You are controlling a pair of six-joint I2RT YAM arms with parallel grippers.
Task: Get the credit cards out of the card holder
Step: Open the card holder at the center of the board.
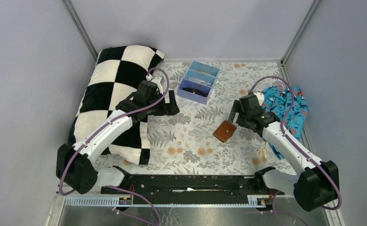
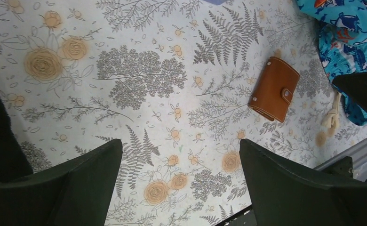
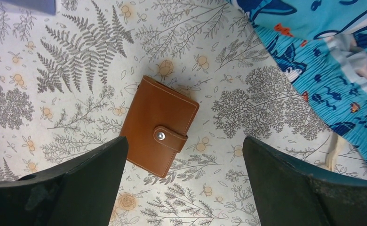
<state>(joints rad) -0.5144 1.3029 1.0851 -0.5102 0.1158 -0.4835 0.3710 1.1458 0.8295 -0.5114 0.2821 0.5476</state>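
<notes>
While your right gripper is hovering, jaws spread wide, just above the card holder, your left gripper is hanging equally open, well apart from it. The card holder is lying snapped shut on the floral cloth. No credit cards are showing, so opening and emptying it are both awaiting you.

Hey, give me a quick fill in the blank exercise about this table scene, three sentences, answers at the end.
1. The small brown leather card holder lies ____, its snap strap fastened.
2. The open gripper poised above it belongs to the ____ arm.
3. The black-and-white checked pillow sits on the ____ arm's side.
Answers: closed; right; left.
</notes>
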